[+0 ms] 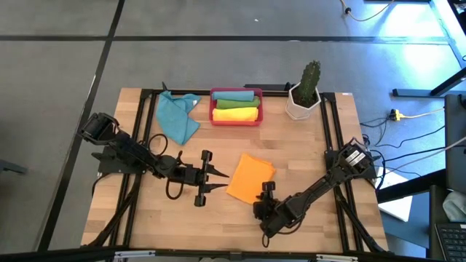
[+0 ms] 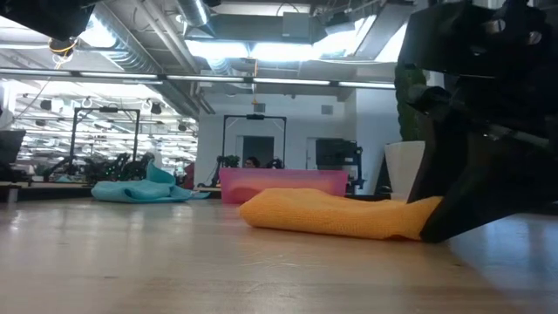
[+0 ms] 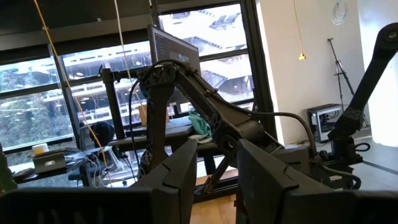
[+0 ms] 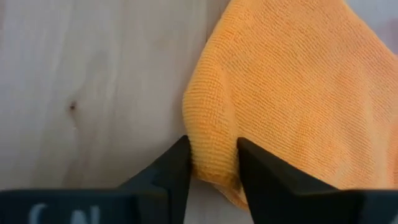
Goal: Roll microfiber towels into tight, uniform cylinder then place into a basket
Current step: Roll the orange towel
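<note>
1. A wooden counter (image 1: 145,218) is carrying an orange towel (image 1: 250,177), lying folded near the middle.
2. The right claw (image 1: 263,195) is reaching down at the towel's near corner; its two fingers (image 4: 165,171) are closing on a fold of orange cloth between them.
3. The left claw (image 1: 218,180) is hovering high above the table, its fingers standing partly apart and holding nothing.
4. A red basket (image 1: 236,118) is sitting at the far edge, holding rolled teal, green and yellow towels.
5. A crumpled blue towel (image 1: 178,116) is lying beside the basket.
6. A cactus pot (image 1: 301,102) is standing on the basket's other side.
</note>
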